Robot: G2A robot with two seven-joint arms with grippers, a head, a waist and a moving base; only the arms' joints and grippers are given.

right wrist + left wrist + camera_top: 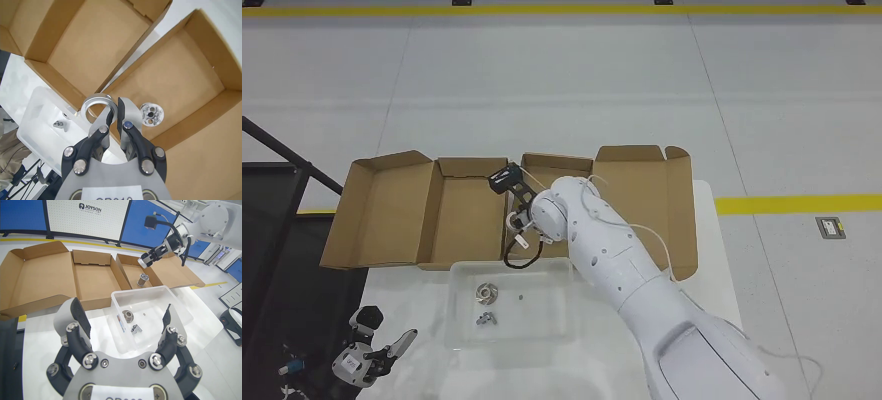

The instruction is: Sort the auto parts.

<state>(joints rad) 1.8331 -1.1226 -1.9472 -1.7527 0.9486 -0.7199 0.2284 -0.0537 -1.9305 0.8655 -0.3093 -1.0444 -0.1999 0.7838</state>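
Your left gripper (pixel 122 303) hung to the left of the clear bin (pixel 140 289), its fingers spread wide and holding nothing. In the bin lay a flanged hub (pixel 128 315) and a small bracket (pixel 136 329), near each other but apart. Beyond the bin sat the open left box (pixel 92 279) and the right box (pixel 130 272), where a mesh cylinder (pixel 143 280) stood upright. Above the right box, your right gripper (pixel 115 111) pinched a silver ring (pixel 94 99) by its rim, with the cylinder below and just beside it.

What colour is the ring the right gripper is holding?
The ring is a shiny, bare-metal silver. It shows best in the right wrist view.
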